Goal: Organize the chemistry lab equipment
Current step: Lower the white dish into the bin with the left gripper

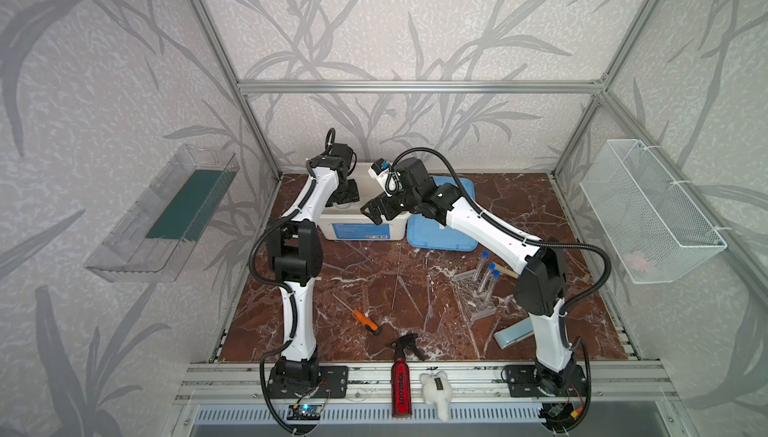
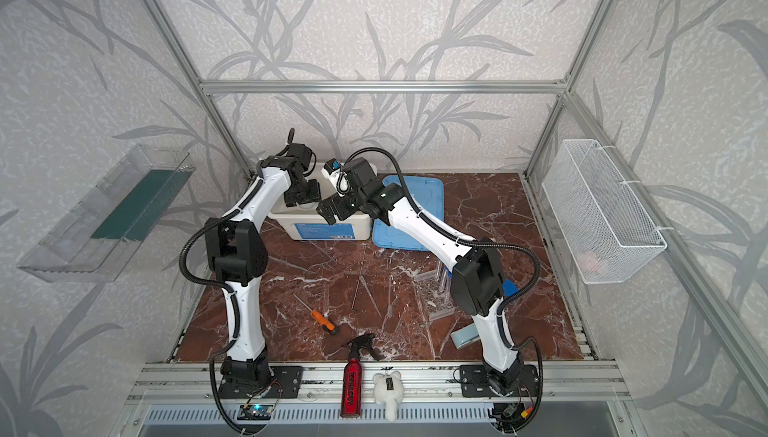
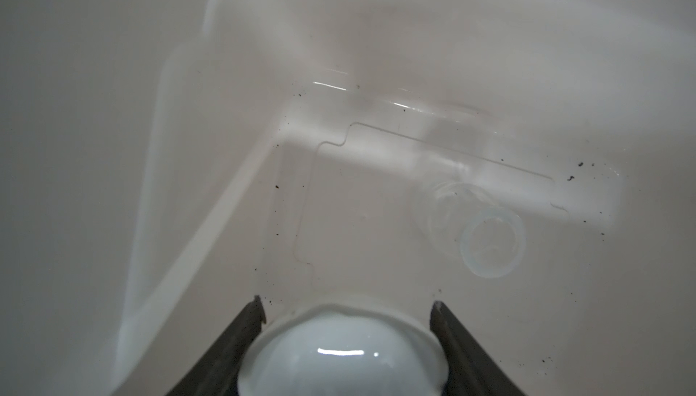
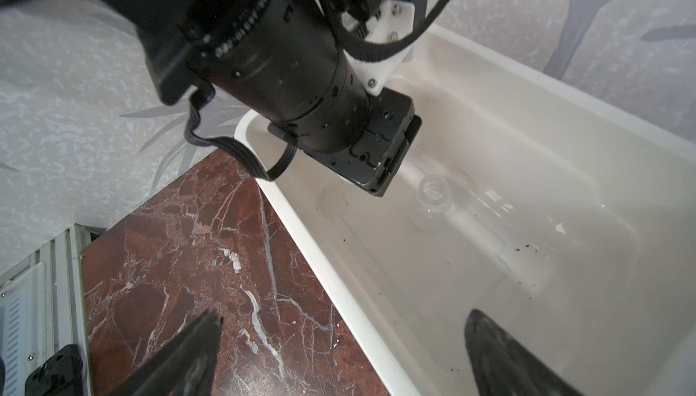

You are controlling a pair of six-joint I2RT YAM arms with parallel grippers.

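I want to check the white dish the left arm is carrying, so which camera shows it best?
The left wrist view: the dish fills the foreground, clamped between the left gripper's jaws over the white bin. In the right wrist view and both top views, the gripper body hides most of it.

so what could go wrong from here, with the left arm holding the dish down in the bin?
1. The left end effector pinches the round dish only at its rim, so it may slip, or roll once released.
2. The clear cup already lies close by on the bin floor, so the dish could knock it.
3. The open right end effector hovers at the same bin's rim near the left one, so the arms could clash.
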